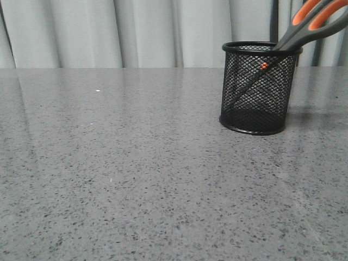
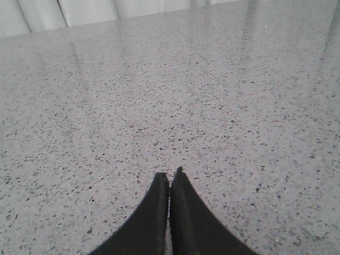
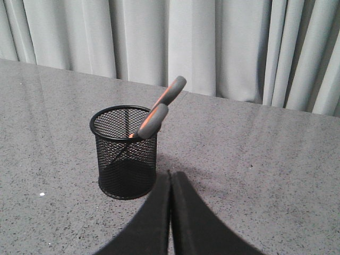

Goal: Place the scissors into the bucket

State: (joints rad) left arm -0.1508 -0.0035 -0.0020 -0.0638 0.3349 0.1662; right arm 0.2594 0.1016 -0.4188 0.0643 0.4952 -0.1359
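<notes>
On the speckled grey table (image 1: 136, 179), the left gripper (image 2: 170, 178) hovers over bare stone with its fingers pressed together, holding nothing. Farther right, the black mesh bucket (image 1: 259, 89) stands upright before the pale curtain (image 1: 163, 32), with the scissors (image 1: 304, 27) resting blades-down inside it, handles leaning out over the rim. The right gripper (image 3: 170, 178), near the bucket, is likewise pressed together and empty.

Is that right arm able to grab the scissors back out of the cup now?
Probably yes. The scissors lean with their handles above the cup rim, nothing lies between them and the right gripper, though its fingers are shut.
</notes>
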